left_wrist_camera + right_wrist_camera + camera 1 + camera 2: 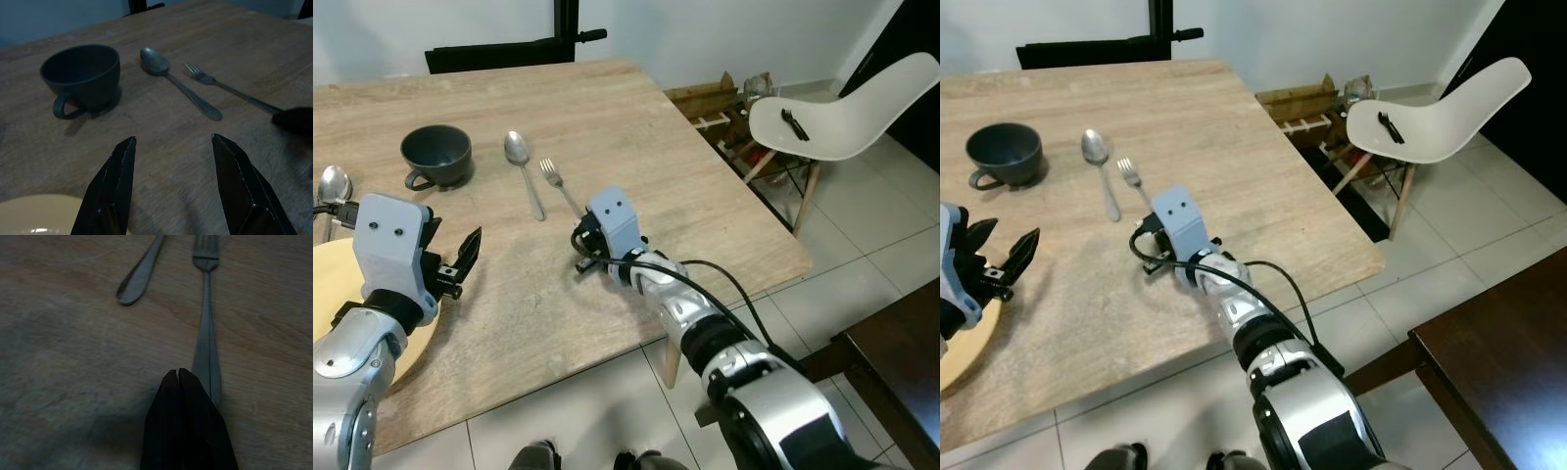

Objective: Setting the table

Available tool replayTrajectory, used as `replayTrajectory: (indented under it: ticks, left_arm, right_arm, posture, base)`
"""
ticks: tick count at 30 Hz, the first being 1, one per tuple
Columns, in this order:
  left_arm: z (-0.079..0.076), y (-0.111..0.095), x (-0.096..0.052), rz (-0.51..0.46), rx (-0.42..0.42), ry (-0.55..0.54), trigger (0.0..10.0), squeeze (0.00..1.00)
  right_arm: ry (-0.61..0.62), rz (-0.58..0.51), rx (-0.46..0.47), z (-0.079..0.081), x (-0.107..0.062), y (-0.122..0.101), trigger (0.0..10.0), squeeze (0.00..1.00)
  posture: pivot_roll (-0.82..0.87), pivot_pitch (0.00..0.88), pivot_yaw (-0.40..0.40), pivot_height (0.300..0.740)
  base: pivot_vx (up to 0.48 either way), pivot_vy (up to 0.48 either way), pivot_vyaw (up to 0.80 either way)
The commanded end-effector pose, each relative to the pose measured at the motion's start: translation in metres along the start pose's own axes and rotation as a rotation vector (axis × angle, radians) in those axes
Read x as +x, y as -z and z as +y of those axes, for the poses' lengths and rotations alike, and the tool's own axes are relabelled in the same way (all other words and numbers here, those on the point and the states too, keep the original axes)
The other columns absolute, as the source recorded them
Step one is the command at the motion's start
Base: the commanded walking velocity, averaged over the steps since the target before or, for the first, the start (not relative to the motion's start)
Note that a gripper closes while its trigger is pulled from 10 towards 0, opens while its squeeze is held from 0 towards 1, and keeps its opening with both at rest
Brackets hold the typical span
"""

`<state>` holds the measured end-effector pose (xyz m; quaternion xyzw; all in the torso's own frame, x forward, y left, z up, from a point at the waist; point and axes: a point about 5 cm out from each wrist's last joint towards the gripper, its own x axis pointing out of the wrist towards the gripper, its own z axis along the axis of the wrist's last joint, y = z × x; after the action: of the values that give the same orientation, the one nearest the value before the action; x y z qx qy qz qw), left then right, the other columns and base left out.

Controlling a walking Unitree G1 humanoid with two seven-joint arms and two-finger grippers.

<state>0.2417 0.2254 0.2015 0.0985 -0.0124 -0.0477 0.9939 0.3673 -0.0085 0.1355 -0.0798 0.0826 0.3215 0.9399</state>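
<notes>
Fork (558, 183) lies mid-table (705, 186) beside spoon (523, 166). R gripper (179, 374) pinched closed, empty, tips at fork handle end. L gripper (173, 147) wide open, empty, near plate (411, 333), left edge.

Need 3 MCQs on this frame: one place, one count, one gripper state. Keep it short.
1. Where does the fork lie?
A. inside the cup
B. on the table, beside a spoon, on its right
C. on the white chair

2. How many spoons are on the table?
A. two
B. none
C. five

3. How is the right gripper set?
A. fingers spread wide
B. fingers together by the fork's handle
C. clamped on the cup

Key: 1 B, the fork lies flat next to the spoon on the wood. 2 A, one by the fork, another spoon at the left edge. 3 B, the right wrist view shows the fingers pressed together.
</notes>
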Motion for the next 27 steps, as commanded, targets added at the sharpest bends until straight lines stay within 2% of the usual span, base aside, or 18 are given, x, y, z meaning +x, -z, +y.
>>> replayTrajectory:
  ticks: [1, 6, 11, 17, 27]
  left_arm:
    - [-0.001, 0.000, -0.004, 0.009, 0.006, 0.000, 10.0, 0.00]
    - [-0.002, -0.002, -0.008, 0.010, 0.012, 0.001, 10.0, 0.00]
    - [-0.006, -0.003, -0.012, 0.012, 0.017, 0.002, 10.0, 0.00]
    - [-0.007, -0.004, -0.018, 0.016, 0.021, -0.009, 10.0, 0.00]
    - [-0.008, -0.003, -0.027, 0.035, 0.019, -0.026, 10.0, 0.00]
  right_arm:
    - [0.004, 0.061, 0.049, 0.006, 0.000, 0.013, 0.0, 0.00]
    - [0.012, 0.050, 0.073, 0.007, 0.003, 0.007, 0.0, 0.00]
    - [-0.020, 0.029, 0.089, 0.017, 0.009, -0.004, 0.0, 0.00]
    - [-0.033, 0.026, 0.091, 0.021, 0.011, -0.009, 0.0, 0.00]
    - [0.007, 0.020, 0.077, 0.018, 0.013, -0.014, 0.0, 0.00]
  posture:
    - [0.24, 0.069, -0.064, 0.740]
    - [0.30, 0.079, -0.069, 0.740]
    - [0.33, 0.086, -0.076, 0.740]
    - [0.36, 0.097, -0.094, 0.740]
    - [0.39, 0.107, -0.103, 0.740]
  base:
    - [0.000, 0.000, 0.00]
    - [0.000, 0.000, 0.00]
    - [0.000, 0.000, 0.00]
    - [0.000, 0.000, 0.00]
    - [0.000, 0.000, 0.00]
